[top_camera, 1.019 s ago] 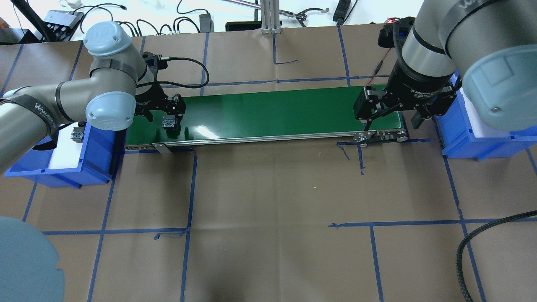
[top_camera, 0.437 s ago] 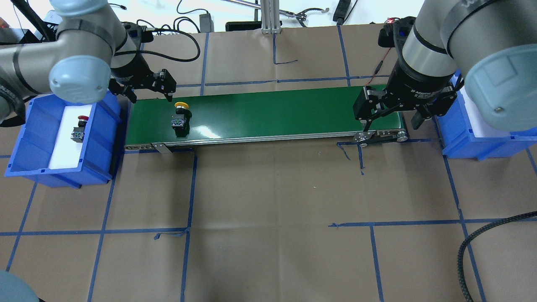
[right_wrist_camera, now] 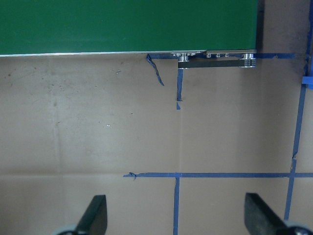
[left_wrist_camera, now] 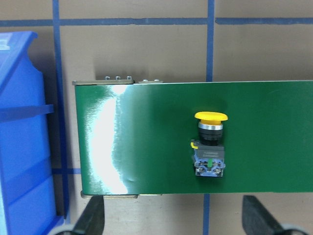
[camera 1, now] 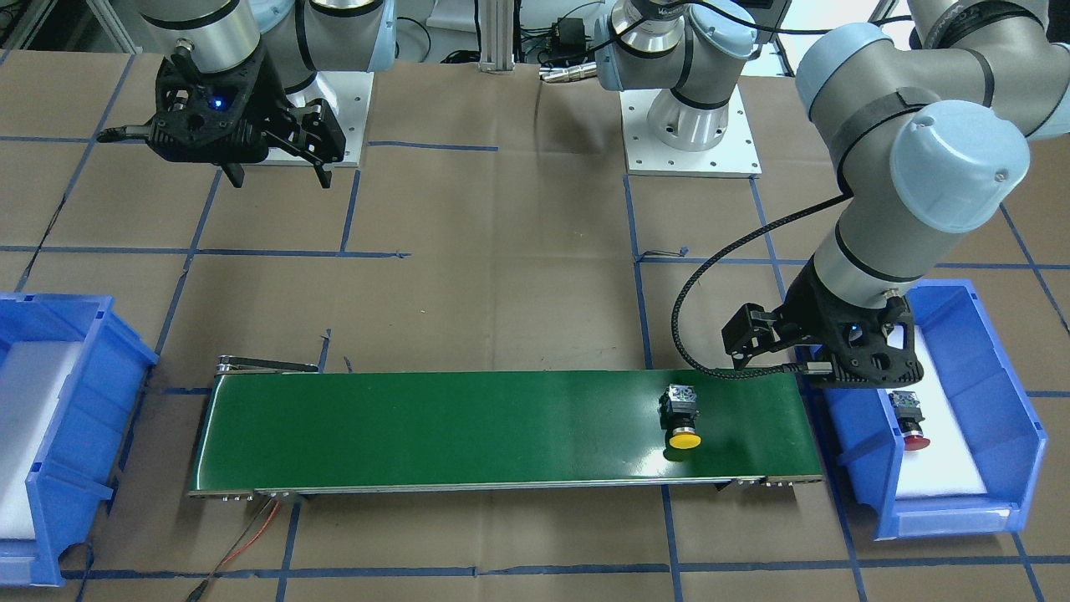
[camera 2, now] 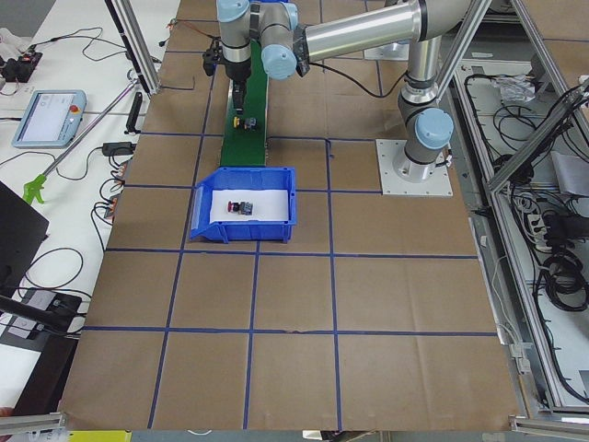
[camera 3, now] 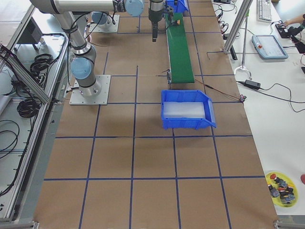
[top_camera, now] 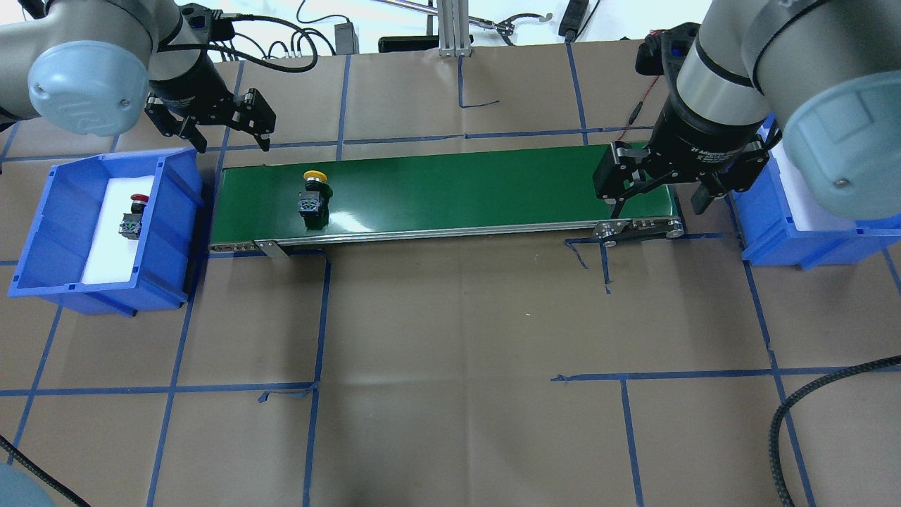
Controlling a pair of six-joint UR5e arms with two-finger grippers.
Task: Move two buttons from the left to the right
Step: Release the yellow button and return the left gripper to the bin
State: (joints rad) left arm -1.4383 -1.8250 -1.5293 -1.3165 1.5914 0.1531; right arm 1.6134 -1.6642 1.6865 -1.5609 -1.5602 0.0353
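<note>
The yellow button (top_camera: 312, 193) lies on its side on the green conveyor belt (top_camera: 457, 186) near the belt's left end; it also shows in the front view (camera 1: 681, 416) and the left wrist view (left_wrist_camera: 209, 144). The red button (top_camera: 132, 213) lies on white foam in the left blue bin (top_camera: 176, 232), also seen in the front view (camera 1: 909, 422). My left gripper (top_camera: 231, 139) is open and empty, raised above the belt's left end, apart from both buttons. My right gripper (top_camera: 658, 204) is open and empty above the table in front of the belt's right end.
The right blue bin (top_camera: 767, 239) with white foam stands past the belt's right end. Cables and an aluminium post (top_camera: 454, 28) line the table's far edge. A black hose (top_camera: 809, 408) lies at the front right. A yellow plate of spare parts (camera 3: 282, 187) sits off the table.
My left gripper has let go of the yellow button and risen almost straight up, still over the belt. The button now lies a little further right on the belt. The right arm has not moved.
</note>
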